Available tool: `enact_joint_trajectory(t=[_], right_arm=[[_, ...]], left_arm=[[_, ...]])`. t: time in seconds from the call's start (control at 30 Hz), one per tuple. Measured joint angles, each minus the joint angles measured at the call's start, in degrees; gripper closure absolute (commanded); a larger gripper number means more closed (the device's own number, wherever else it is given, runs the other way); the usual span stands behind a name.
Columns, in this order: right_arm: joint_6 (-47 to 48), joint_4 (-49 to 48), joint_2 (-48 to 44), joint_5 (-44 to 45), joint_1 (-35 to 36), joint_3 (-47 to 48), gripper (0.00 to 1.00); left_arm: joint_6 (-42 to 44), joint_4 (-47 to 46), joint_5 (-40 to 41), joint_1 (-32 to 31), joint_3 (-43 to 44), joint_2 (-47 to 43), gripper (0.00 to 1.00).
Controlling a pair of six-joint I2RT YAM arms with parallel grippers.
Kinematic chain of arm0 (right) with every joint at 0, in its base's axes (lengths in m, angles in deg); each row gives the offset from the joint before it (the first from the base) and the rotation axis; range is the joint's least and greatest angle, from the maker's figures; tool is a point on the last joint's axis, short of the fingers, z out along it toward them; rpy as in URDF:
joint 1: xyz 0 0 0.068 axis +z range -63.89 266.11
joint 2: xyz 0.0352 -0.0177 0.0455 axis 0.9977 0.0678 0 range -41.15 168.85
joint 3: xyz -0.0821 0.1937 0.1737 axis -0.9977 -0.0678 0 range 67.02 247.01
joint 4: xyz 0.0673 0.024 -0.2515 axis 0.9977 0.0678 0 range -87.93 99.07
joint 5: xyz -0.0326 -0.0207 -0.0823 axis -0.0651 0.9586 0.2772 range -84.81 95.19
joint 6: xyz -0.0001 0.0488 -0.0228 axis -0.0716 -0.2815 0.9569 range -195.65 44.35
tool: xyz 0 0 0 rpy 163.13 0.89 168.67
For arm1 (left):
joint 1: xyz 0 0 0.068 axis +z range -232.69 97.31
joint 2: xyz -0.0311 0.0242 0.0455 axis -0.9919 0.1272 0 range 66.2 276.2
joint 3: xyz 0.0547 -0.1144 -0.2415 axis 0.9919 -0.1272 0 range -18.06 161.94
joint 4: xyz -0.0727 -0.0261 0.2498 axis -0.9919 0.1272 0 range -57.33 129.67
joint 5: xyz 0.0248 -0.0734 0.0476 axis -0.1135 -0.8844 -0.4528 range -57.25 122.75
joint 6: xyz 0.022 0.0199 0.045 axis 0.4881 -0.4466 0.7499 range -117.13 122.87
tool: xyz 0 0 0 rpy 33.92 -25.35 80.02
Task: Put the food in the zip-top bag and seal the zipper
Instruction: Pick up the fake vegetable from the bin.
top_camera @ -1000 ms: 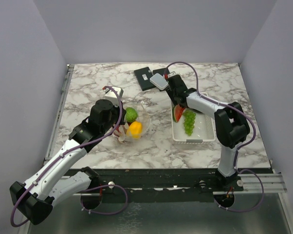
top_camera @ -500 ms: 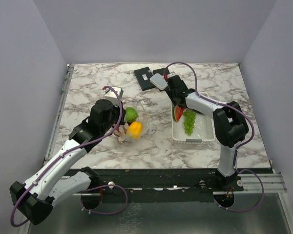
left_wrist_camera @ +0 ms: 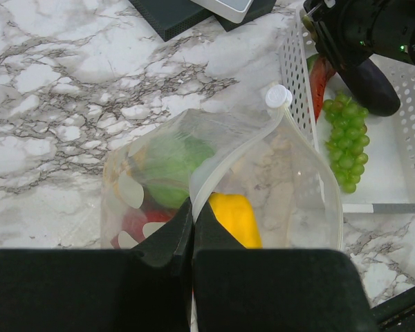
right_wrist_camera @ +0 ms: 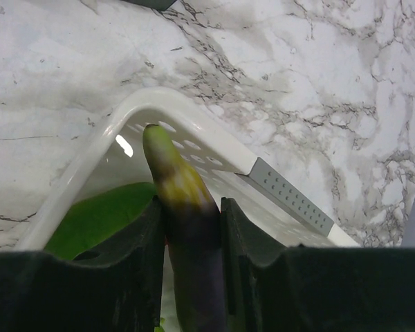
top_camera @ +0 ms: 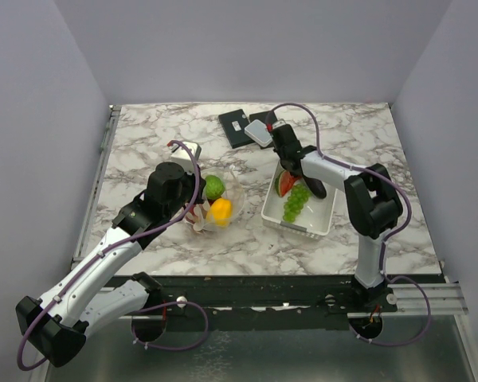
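The clear dotted zip-top bag (left_wrist_camera: 263,187) lies open on the marble; a yellow bell pepper (left_wrist_camera: 235,218), something green (left_wrist_camera: 173,162) and red strawberries (left_wrist_camera: 131,225) show inside. My left gripper (left_wrist_camera: 192,211) is shut on the bag's zipper edge (left_wrist_camera: 228,155); the bag also shows in the top view (top_camera: 215,203). My right gripper (right_wrist_camera: 191,214) is shut on the purple eggplant (right_wrist_camera: 187,228), over the white basket (right_wrist_camera: 194,114). In the basket lie green grapes (top_camera: 295,203) and a watermelon slice (top_camera: 284,184). The eggplant's dark end (top_camera: 317,189) shows there too.
The white perforated basket (top_camera: 319,227) sits right of the bag, turned askew. Black flat objects with a grey device (top_camera: 251,127) lie at the back of the marble table. A small white box (top_camera: 185,148) sits on my left gripper.
The basket has swung and slid left toward the bag, now skewed, while my right gripper stayed nearly in place. My left gripper and the bag have not moved.
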Motion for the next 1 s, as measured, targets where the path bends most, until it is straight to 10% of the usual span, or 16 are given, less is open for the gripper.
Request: enact_joint_trajectory(t=[0.63,1.0], right_arm=[[-3.98,-0.35,-18.36,1.64,2.43,-1.64,0.92],[-18.67,-6.75,-37.94,-18.62,4.0,-11.54,0.99]], left_arm=[[0.02,0.0,0.0,0.0,0.0,0.0,1.0],[0.0,0.0,0.0,0.0,0.0,0.0,1.0]])
